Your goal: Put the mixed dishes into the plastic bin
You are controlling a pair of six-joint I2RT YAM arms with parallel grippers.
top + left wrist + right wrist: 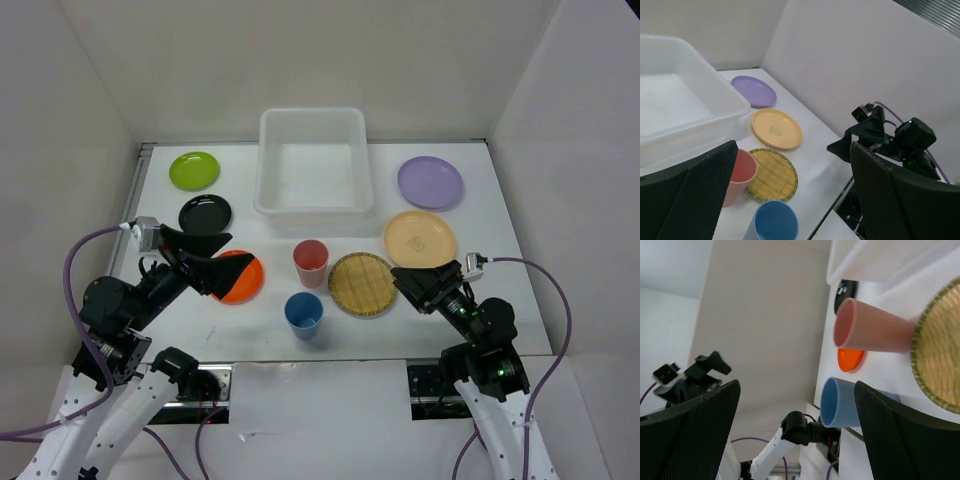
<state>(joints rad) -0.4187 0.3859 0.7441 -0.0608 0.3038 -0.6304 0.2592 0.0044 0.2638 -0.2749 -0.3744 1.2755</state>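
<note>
The white plastic bin (310, 205) stands empty at the back centre. Around it on the table lie the lime green plate (194, 170), black plate (205, 213), orange plate (243, 280), lavender plate (430, 182), pale yellow plate (420, 238) and bamboo plate (362, 284). The pink cup (311, 262) and blue cup (304, 314) stand upright in the middle front. My left gripper (220, 258) is open and empty above the orange plate's left part. My right gripper (408, 285) is open and empty just right of the bamboo plate.
White walls close the table on the left, back and right. In the left wrist view the bin (715, 107), pink cup (740, 172), blue cup (774, 220) and bamboo plate (772, 173) lie ahead of the open fingers, with the right arm (890, 142) beyond.
</note>
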